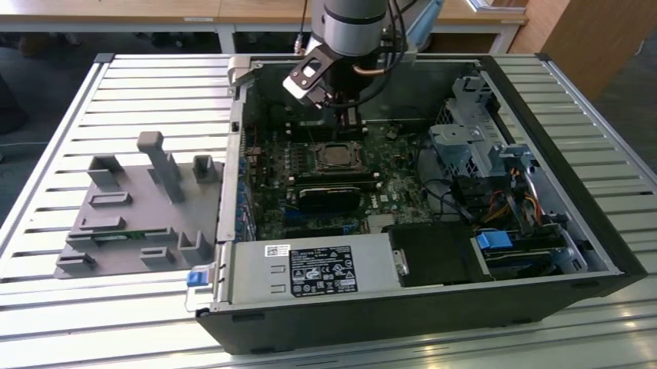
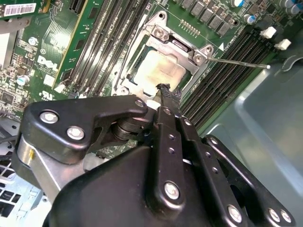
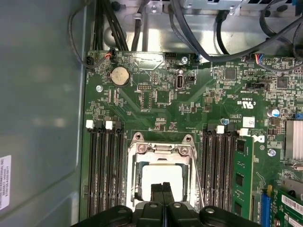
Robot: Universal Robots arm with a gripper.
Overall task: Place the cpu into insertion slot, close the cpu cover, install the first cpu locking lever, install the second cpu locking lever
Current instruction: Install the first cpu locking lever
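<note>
**A:** What is the gripper (image 3: 162, 191) doing?

**B:** Its two black fingers (image 3: 156, 195) are pressed together with nothing between them. The tips hang just over the chip (image 3: 161, 174).

**A:** So the chip is already in?

**B:** Yes. It lies flat in the socket (image 1: 337, 156), a little above the middle of the exterior view. The cover (image 3: 161, 149) is down around it, and the chip's pale top shows through the window.

**A:** How would the chip handle?

**B:** I'd judge it light, thin and stiff, with a smooth top that gives little purchase. Its underside and the socket's contacts are likely delicate. It should be held by the edges only, with no pressing on a corner.

**A:** And the cover?

**B:** It looks like thin, rigid sheet metal on a hinge. I think it is best pushed on its flat rim.

**A:** What lies beyond that?

**B:** A thin lever (image 2: 236, 63) sticks out from the socket's corner over the memory slots (image 2: 222, 85). It looks unlatched, though I can't be sure. A wire rod like that is probably springy and slick, so the place to take it is near its free end. Farther off, the green board (image 3: 156, 94) runs up to the cables (image 3: 106, 23) by the case wall.
</note>
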